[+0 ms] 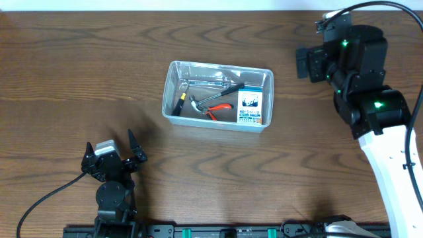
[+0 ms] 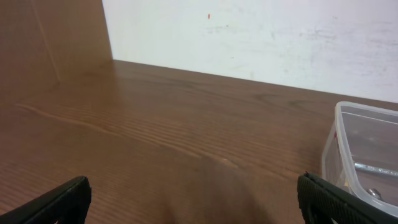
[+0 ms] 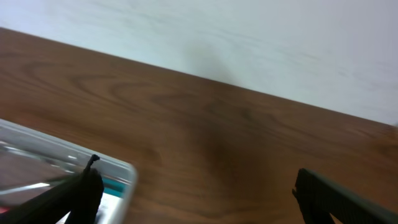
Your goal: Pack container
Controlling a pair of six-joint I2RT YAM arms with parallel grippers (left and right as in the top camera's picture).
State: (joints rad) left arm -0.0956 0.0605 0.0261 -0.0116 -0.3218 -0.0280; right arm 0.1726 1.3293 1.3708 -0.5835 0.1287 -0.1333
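The clear plastic container [image 1: 173, 89] stands at the middle of the table. In it lie red-handled pliers [image 1: 219, 109], a yellow-and-black screwdriver [image 1: 179, 104], a metal tool [image 1: 211, 84] and a blue-and-white box [image 1: 250, 108]. My left gripper [image 1: 111, 153] is open and empty near the front left, well short of the container. In the left wrist view my fingers [image 2: 199, 205] frame bare wood, with the container's corner [image 2: 348, 149] at the right. My right gripper [image 1: 305, 61] is open and empty, to the right of the container. In the right wrist view [image 3: 199, 199] the container's rim [image 3: 68, 157] shows at lower left.
The wooden table [image 1: 79, 73] spreads all round the container. A white wall [image 2: 261, 37] rises behind the table's far edge. The right arm's white link [image 1: 390, 158] runs along the right side. A black rail [image 1: 218, 231] lies at the front edge.
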